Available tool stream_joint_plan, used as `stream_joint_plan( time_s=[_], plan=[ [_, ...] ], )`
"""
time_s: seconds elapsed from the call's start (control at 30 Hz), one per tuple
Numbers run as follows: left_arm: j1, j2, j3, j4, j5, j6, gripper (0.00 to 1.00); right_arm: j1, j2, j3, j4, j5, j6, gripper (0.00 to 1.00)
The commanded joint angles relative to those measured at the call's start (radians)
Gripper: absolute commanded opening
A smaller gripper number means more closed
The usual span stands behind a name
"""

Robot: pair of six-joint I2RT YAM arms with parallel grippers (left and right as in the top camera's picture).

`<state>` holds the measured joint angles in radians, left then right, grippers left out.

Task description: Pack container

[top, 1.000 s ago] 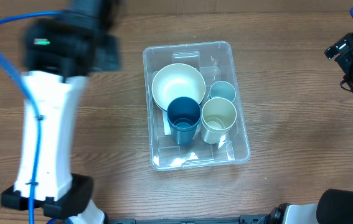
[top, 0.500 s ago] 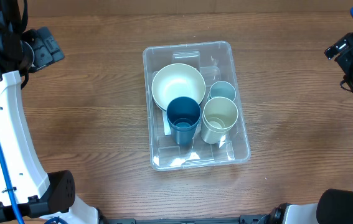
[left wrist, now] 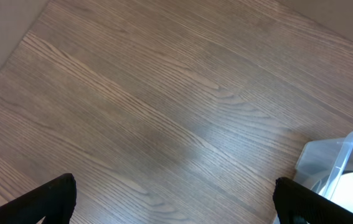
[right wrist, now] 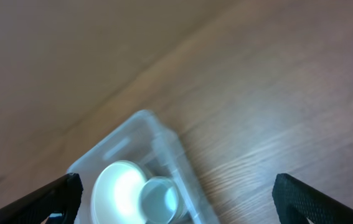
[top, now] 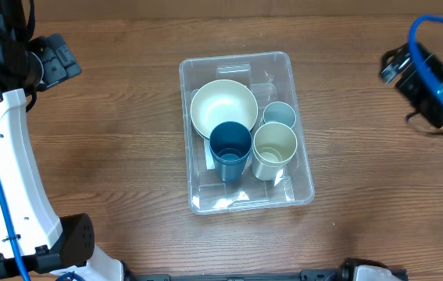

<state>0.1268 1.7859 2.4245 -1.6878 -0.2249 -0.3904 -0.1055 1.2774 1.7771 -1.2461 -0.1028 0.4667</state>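
Observation:
The clear rectangular container [top: 299,168] stands mid-table. Inside it are a cream bowl [top: 223,106], a dark blue cup [top: 230,148], a cream cup [top: 274,148] and a small light blue cup [top: 279,115]. My left gripper [top: 55,58] is at the far left, away from the container, open and empty; its wrist view shows wide-apart fingertips [left wrist: 175,202] over bare wood and a container corner [left wrist: 325,158]. My right gripper [top: 397,66] is at the far right, open and empty, its fingertips [right wrist: 176,196] wide apart with the container [right wrist: 170,146], bowl [right wrist: 117,186] and light blue cup [right wrist: 160,199] blurred below.
The wooden table [top: 127,156] surrounds the container. My white left arm [top: 10,179] runs down the left edge with a blue cable. The right arm's blue cable [top: 432,55] loops at the right edge.
The left arm swung from over the table's upper left to the far left edge, then stayed. The right arm has just shifted left and looks blurred.

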Motion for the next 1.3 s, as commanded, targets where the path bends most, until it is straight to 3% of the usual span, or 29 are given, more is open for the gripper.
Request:
stream_joint_plan(
  time_s=[0.0, 0.1, 0.3, 0.63, 0.77, 0.97, 1.27],
  plan=[
    [0.005, -0.025, 0.016, -0.002, 0.006, 0.002, 1.00, 0.098, -0.143, -0.010, -0.002, 0.229, -0.010, 1.00],
    [0.005, -0.025, 0.016, -0.002, 0.006, 0.002, 1.00, 0.130, -0.269, -0.090, 0.040, 0.234, -0.080, 1.00],
    [0.005, -0.025, 0.016, -0.002, 0.006, 0.002, 1.00, 0.124, -0.581, -0.429, 0.196, 0.206, -0.202, 1.00],
    [0.005, -0.025, 0.016, -0.002, 0.006, 0.002, 1.00, 0.109, -1.023, -1.090, 0.380, 0.203, -0.207, 1.00],
    [0.005, -0.025, 0.016, -0.002, 0.006, 0.002, 1.00, 0.109, -1.111, -1.282, 0.474, 0.201, -0.206, 1.00],
    [0.005, -0.025, 0.016, -0.002, 0.006, 0.002, 1.00, 0.109, -1.239, -1.469, 0.540, 0.195, -0.206, 1.00],
    [0.005, -0.025, 0.016, -0.002, 0.006, 0.002, 1.00, 0.109, -1.273, -1.559, 0.539, 0.195, -0.206, 1.00]
  ],
)
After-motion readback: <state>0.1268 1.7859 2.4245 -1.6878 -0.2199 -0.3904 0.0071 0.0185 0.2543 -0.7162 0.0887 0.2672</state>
